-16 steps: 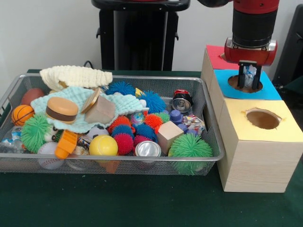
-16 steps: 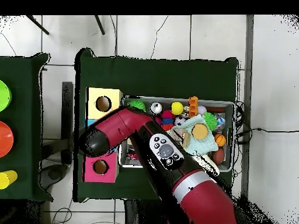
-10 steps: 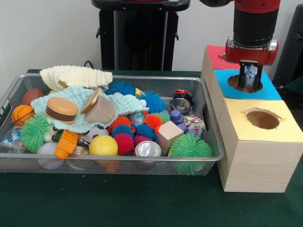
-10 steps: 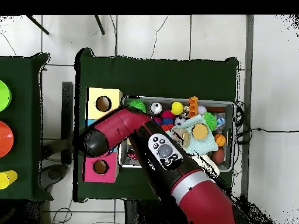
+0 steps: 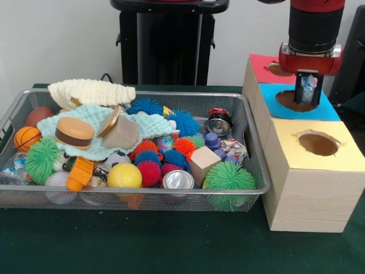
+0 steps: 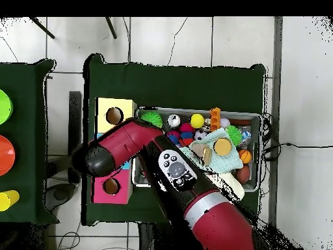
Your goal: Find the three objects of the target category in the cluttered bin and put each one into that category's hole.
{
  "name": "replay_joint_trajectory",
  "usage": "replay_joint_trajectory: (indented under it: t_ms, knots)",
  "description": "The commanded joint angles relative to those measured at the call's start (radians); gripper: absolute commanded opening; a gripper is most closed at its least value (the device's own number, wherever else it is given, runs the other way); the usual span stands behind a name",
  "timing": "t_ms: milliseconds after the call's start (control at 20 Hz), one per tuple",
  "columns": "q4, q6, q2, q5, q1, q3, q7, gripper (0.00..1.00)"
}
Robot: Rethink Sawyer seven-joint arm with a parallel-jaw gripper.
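Front view: claw [image 5: 308, 90] pinching crumpled wrapper [image 5: 309, 85] above blue box hole [image 5: 296, 101]; cluttered bin [image 5: 254, 149] well apart.

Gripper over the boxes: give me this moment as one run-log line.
gripper: shut on crumpled item | position: above blue box hole | yellow box hole: empty | bin: cluttered

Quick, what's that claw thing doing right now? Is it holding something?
Gripper: jaws shut on a crumpled wrapper, above the blue box's hole.
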Motion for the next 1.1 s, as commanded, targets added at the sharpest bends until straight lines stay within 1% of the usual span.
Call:
replay_joint_trajectory:
  t_ms: [50, 350, 650, 1100]
  knots:
    - [0.009, -0.007, 0.028, -0.016, 0.06, -0.029, -0.077, 0.0]
    - [0.008, -0.042, 0.052, -0.016, 0.104, -0.05, -0.044, 0.0]
    - [0.015, -0.067, 0.051, -0.02, 0.142, -0.084, -0.014, 0.0]
    - [0.026, -0.115, 0.072, -0.017, 0.171, -0.121, -0.001, 0.0]
